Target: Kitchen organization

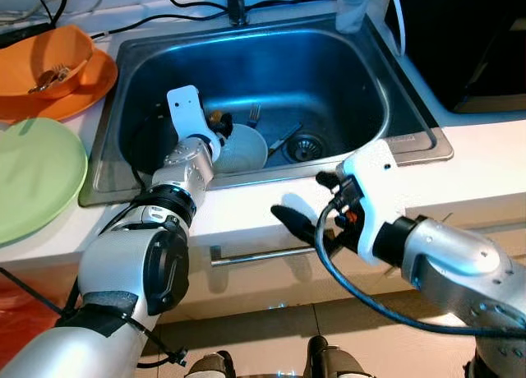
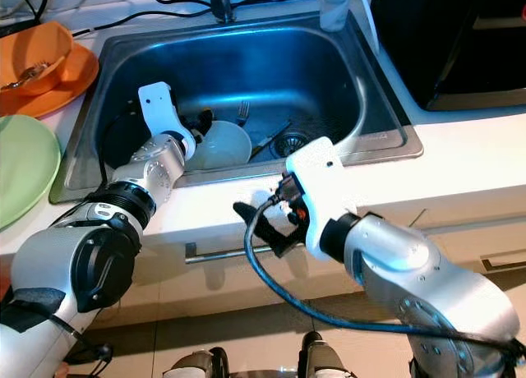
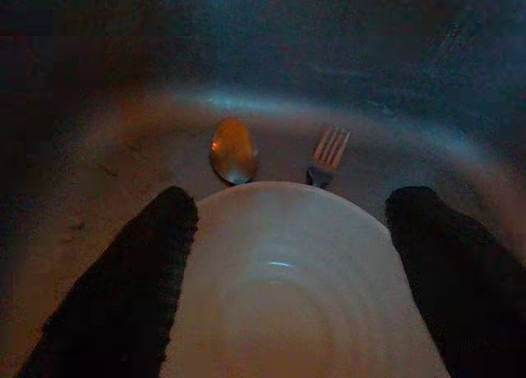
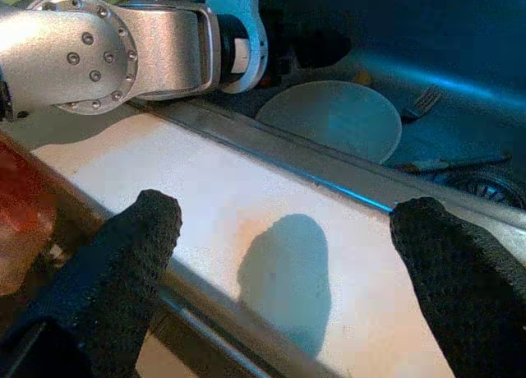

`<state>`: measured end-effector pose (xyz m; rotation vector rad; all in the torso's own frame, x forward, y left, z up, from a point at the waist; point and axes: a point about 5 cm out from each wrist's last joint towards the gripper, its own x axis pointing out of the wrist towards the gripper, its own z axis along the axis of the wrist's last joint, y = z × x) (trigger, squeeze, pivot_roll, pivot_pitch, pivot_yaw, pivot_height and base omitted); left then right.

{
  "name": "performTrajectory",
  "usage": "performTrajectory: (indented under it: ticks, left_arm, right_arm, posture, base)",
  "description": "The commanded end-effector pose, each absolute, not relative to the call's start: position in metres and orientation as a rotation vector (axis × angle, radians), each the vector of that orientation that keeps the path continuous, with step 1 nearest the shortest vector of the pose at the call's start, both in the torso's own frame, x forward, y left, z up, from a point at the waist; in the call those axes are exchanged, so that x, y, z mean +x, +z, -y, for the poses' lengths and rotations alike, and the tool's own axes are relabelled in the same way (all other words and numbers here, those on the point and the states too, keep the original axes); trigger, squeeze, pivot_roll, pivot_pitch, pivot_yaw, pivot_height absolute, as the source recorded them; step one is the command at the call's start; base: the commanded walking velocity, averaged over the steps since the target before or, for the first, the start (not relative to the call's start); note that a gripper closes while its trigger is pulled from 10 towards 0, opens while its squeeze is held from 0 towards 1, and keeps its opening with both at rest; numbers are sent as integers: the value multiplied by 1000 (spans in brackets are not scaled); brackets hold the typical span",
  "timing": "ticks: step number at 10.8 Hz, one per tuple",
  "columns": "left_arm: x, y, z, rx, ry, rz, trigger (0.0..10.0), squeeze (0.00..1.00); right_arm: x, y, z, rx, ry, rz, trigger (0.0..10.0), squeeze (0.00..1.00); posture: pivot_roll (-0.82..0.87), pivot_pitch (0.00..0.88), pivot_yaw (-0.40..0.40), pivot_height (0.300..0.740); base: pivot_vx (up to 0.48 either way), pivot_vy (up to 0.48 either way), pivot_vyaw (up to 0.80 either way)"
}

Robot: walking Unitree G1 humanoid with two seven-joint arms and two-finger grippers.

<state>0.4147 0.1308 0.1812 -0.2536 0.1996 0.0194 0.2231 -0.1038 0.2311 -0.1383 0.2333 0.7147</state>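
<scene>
Stainless steel sink (image 1: pixel 362 74) set into a white bench (image 1: pixel 485 160), seen from above by the robot's head camera. The left claw (image 3: pixel 283 263) reaches down into the basin, its two black fingers spread wide on either side of a white bowl (image 1: pixel 244 148) that lies tilted on the sink floor. In the left wrist view the fingers flank the bowl's rim, but whether they touch it cannot be told. Just beyond the bowl lie a spoon (image 3: pixel 233 150) and a fork (image 3: pixel 329 154), close to each other, with the drain (image 1: pixel 304 146) nearby.

The right claw (image 4: pixel 283 255) hovers over the front edge of the bench, fingers wide apart and holding nothing.

To the robot's left on the bench sit a pale green plate (image 1: pixel 37 177) and an orange bowl (image 1: pixel 57 57) resting on an orange plate (image 1: pixel 94 86). A faucet (image 1: pixel 237 4) rises behind the sink, with black cables along the wall.

Likely risks: the bowl is smooth and leaning, so closing on its curved rim could make it slip or skid across the steel into the cutlery. The left forearm is close to the sink's front wall and could knock against it when lifting.

No brands, labels or readable writing are visible.
</scene>
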Motion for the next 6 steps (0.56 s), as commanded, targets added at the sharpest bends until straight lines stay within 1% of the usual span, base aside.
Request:
performTrajectory:
  ticks: [1, 4, 6]
  left_arm:
    - [414, 179, -136, -259, 23, -211, 10000, 1000]
    - [419, 198, -138, -253, 19, -141, 10000, 1000]
    - [420, 211, -160, -218, 122, -52, 10000, 1000]
  right_arm:
    - [224, 231, 101, -143, 733, -226, 10000, 0]
    - [230, 233, 99, -146, 742, -208, 10000, 0]
    - [236, 233, 96, -150, 754, -188, 10000, 0]
  posture:
    - [-156, 163, 87, 740]
    - [-133, 131, 82, 740]
    - [-106, 103, 76, 740]
  base:
    - [0, 0, 0]
    - [0, 0, 0]
    - [0, 0, 0]
